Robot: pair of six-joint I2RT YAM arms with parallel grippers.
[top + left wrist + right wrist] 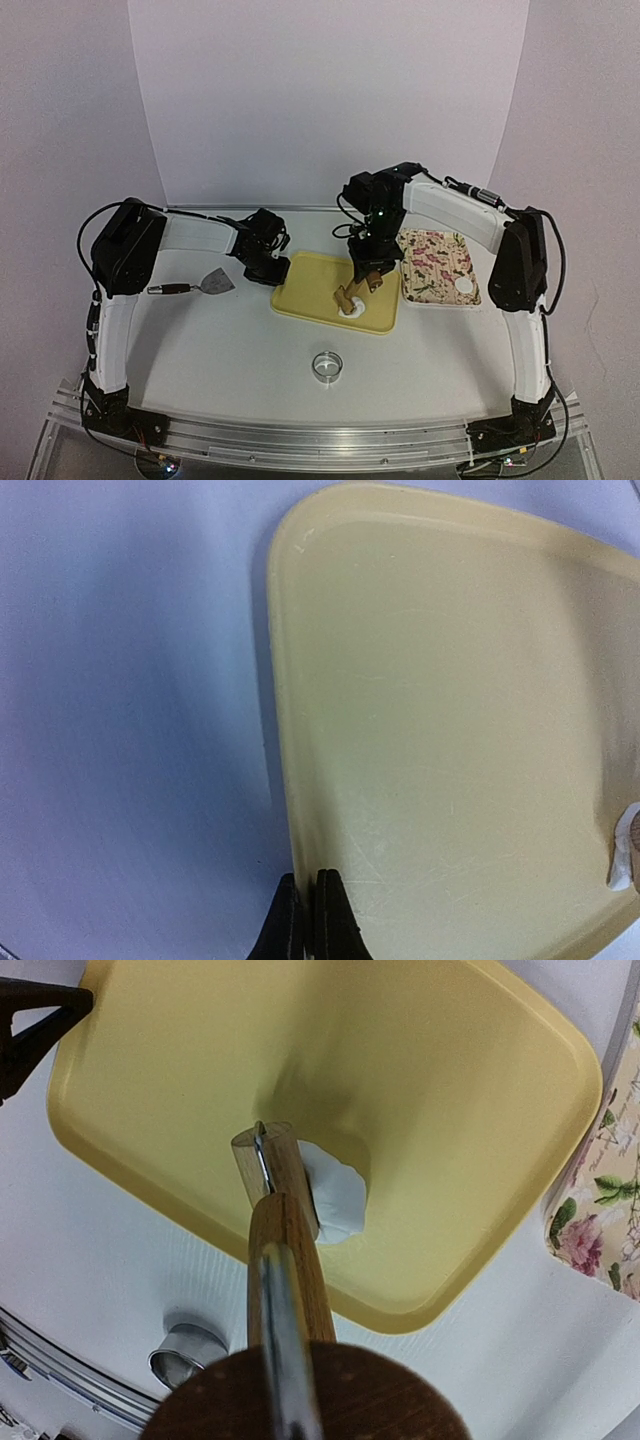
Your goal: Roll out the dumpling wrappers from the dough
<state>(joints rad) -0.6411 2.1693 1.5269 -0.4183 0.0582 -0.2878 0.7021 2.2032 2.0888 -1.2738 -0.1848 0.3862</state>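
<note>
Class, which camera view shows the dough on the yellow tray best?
Right wrist view: the dough sits large and central beside the rolling pin. Top view shows a small white patch; left wrist view, a sliver at the frame's edge.

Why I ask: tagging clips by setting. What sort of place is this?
Likely a robot lab bench, not a kitchen: arms bolted to a white table, plain backdrop, yellow tray with dough and wooden roller.

Tray [420, 730]: yellow plastic, smooth, low sheen, fine scratches.
Pin [285, 1220]: wood, varnished, grain visible; bright metal strip along it.
Dough [335, 1195]: white, matt, lumpy edge.
Cutter [327, 364], 6 o'clock of tray: polished metal.
Floral tray [437, 262], 3 o'clock: printed, smooth.
Table [220, 340]: white, matt.
Scraper [215, 282] blade, 9 o'clock: dull metal.
</note>
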